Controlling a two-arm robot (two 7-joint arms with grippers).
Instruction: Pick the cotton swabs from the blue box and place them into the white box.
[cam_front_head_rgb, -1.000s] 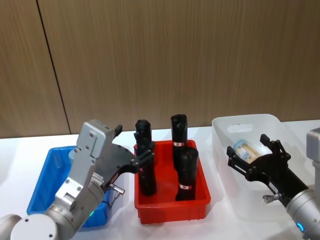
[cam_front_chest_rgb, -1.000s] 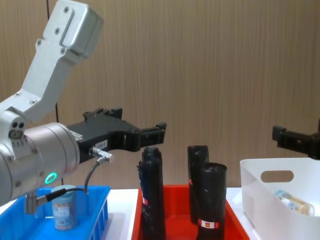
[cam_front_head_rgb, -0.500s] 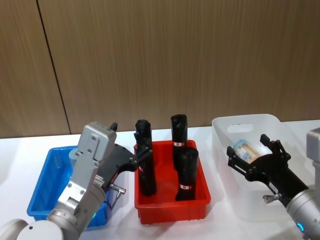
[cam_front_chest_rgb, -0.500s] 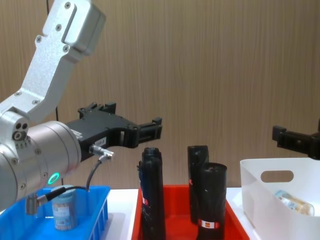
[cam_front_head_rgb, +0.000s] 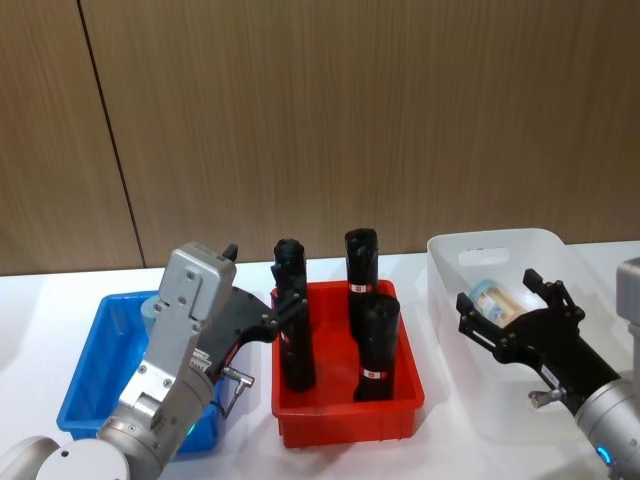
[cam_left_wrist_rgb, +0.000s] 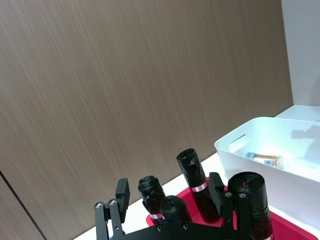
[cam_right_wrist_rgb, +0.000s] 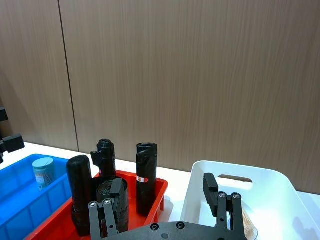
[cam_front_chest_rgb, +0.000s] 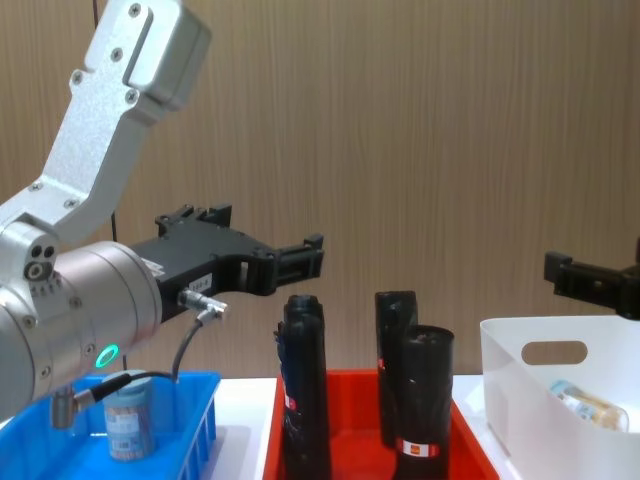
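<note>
Three bins stand in a row on the white surface (cam_front_head_rgb: 30, 320) in front of you. The white box (cam_front_head_rgb: 490, 240) is on the right and is the tallest, the red bin (cam_front_head_rgb: 345, 415) is in the middle, and the blue box (cam_front_head_rgb: 85, 365) is on the left.

Your left hand (cam_front_head_rgb: 265, 276) is raised over the gap between the blue box and the red bin, level with the tops of the tall items there. Its fingers are spread wide and hold nothing. Your right hand (cam_front_head_rgb: 496, 290) hangs above the near side of the white box, higher than the rim. It too is spread wide, with nothing between its fingers.

Four black cylinders (cam_front_head_rgb: 375, 345) with red-and-white label bands stand upright in the red bin, two toward the far wall and two nearer to you.

You have two jars of cotton swabs (cam_front_chest_rgb: 128, 415) to account for. One stands upright in the blue box, toward its far right part, with its grey-blue lid on top; it sits below your left arm and nothing touches it. The other jar (cam_front_chest_rgb: 588, 402) lies on its side on the floor of the white box, toward the far wall. It is well below your right hand and apart from its fingers.
</note>
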